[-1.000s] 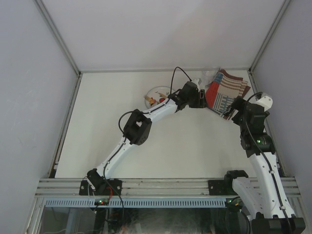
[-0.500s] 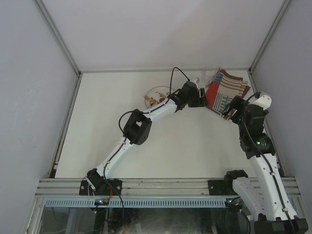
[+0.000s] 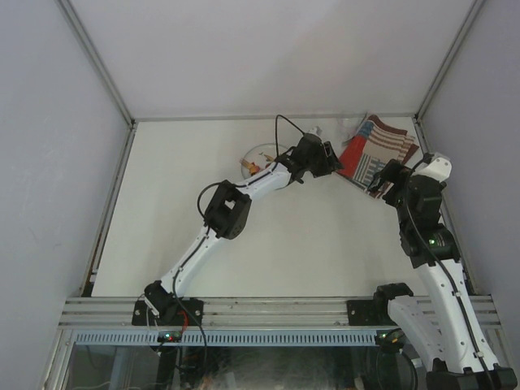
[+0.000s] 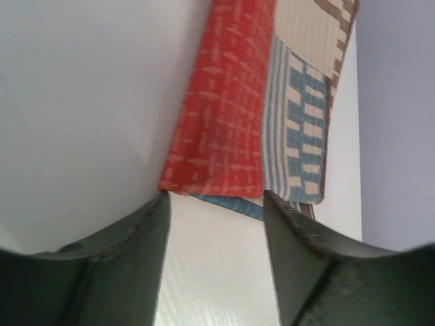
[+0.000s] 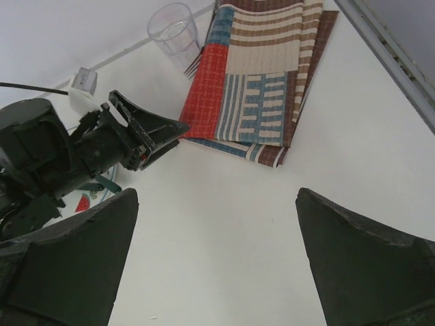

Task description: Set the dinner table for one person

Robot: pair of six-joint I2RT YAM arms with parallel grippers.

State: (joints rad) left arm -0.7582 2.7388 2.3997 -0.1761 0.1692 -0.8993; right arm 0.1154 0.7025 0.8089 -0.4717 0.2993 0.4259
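The dinner table is a plain off-white top. A folded striped placemat in red, white and blue lies at its far right corner. My left gripper reaches up to the placemat's near left edge. In the left wrist view the left gripper is open, bare table shows between its fingers, and the placemat's red fold lies just past the tips. My right gripper hangs wide open above bare table, a little short of the placemat. Nothing is held.
A clear plastic cup stands at the placemat's far left corner, with fork tines showing beside it. A plate with small coloured pieces lies partly under the left arm. An aluminium rail borders the table right of the placemat.
The left gripper has shifted slightly farther back along the placemat's edge. The right wrist has edged a little toward the placemat.
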